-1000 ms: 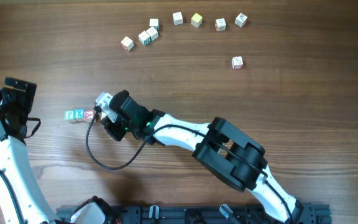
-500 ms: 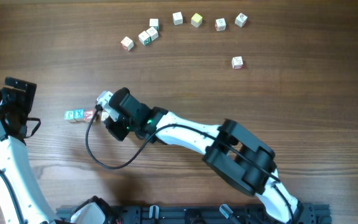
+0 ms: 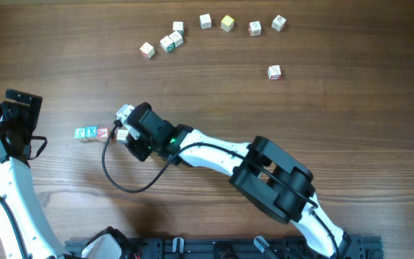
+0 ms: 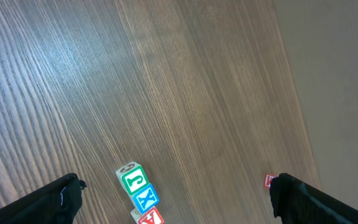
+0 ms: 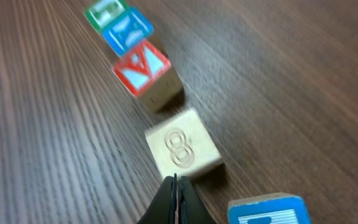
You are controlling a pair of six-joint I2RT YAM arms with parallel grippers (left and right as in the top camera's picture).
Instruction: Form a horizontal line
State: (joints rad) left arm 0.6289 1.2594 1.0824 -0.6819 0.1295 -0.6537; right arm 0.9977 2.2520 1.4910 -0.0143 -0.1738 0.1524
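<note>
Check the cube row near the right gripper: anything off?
Yes. The cube marked 8 sits apart from the red cube ending the horizontal line, leaving a gap. The shut right gripper is just to the right of it.

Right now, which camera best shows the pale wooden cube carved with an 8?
The right wrist view: the pale wooden cube sits large, its 8 legible. Overhead it is a tiny speck by the right gripper; the left wrist view misses it.

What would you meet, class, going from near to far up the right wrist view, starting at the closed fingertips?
The right gripper → pale cube stamped 8 → red-faced cube → blue-faced cube → green-faced cube.
</note>
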